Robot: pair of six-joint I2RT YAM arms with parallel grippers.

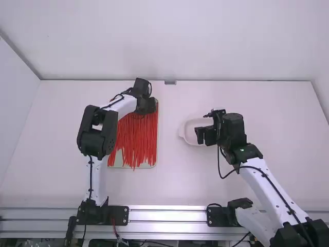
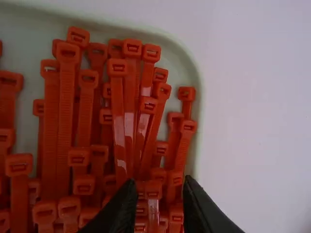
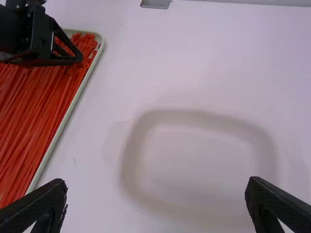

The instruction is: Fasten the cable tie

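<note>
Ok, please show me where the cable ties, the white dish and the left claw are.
cable ties (image 1: 138,136): high view, middle of the red pile.
white dish (image 3: 194,160): right wrist view, its bare floor.
left claw (image 2: 157,183): left wrist view, midway between its two fingertips.

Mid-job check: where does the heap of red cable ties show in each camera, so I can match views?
High view: the heap of red plastic cable ties lies on a pale rectangular tray left of centre, under the left gripper.
Left wrist view: tie heads spread ahead of that gripper's own fingers.
Right wrist view: ties beside the white shallow bowl.
Shared landmark: the tray's rounded corner beside the left gripper.
</note>
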